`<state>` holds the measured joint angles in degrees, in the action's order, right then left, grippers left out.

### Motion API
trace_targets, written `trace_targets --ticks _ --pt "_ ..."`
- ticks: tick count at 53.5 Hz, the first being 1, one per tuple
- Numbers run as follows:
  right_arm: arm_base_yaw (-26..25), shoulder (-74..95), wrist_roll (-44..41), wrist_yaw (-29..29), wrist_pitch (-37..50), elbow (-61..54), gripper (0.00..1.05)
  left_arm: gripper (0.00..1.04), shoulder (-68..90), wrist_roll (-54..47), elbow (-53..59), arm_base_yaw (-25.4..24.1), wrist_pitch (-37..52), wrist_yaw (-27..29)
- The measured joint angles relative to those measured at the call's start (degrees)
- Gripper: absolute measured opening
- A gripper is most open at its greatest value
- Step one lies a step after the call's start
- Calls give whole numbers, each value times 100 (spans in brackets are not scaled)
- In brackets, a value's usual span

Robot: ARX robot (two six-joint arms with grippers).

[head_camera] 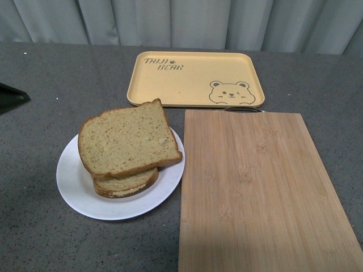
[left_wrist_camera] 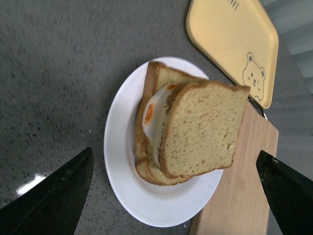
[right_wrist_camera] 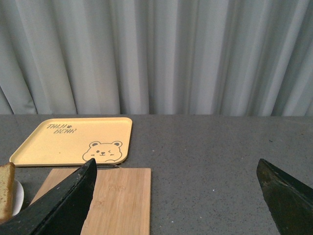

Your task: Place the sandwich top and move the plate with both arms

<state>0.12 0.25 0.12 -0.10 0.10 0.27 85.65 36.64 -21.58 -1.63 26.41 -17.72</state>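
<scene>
The sandwich top [head_camera: 129, 138], a tan bread slice with darker crust, lies askew on a lower slice [head_camera: 126, 184] on the white plate [head_camera: 76, 190]. In the left wrist view the top slice [left_wrist_camera: 205, 128] covers a fried egg [left_wrist_camera: 152, 117] on the lower slice [left_wrist_camera: 143, 169]; the plate [left_wrist_camera: 122, 166] lies between the fingers. My left gripper [left_wrist_camera: 176, 196] is open and empty, above the table left of the plate. A black part of the left arm [head_camera: 10, 97] shows at the left edge. My right gripper [right_wrist_camera: 176, 196] is open and empty, off to the right, above the table.
A yellow bear tray [head_camera: 195, 78] lies at the back, also in the right wrist view [right_wrist_camera: 73, 141]. A wooden board [head_camera: 261, 192] lies right of the plate, its edge touching or just beside the plate's rim. Grey curtains [right_wrist_camera: 156, 54] hang behind the table.
</scene>
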Motion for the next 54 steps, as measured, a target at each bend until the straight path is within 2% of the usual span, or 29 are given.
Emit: trace_targets --ticks 6,18,27,48,51,54 --pt "0 0 0 -2 0 0 95 98 798 234 -328 -181 -2 -494" --pt "0 0 2 0 0 0 95 98 1528 201 -597 -476 -302 -695" --pt "0 0 0 0 0 0 95 98 1882 271 -562 -365 -238 -970" --pt "0 0 0 0 0 0 95 98 2616 1023 -531 -166 363 -1141" --pt "0 0 0 -2 0 0 95 93 2664 1064 -566 -155 356 -1143" --pt "0 0 2 0 0 0 95 81 2774 1169 -603 -151 396 -1167"
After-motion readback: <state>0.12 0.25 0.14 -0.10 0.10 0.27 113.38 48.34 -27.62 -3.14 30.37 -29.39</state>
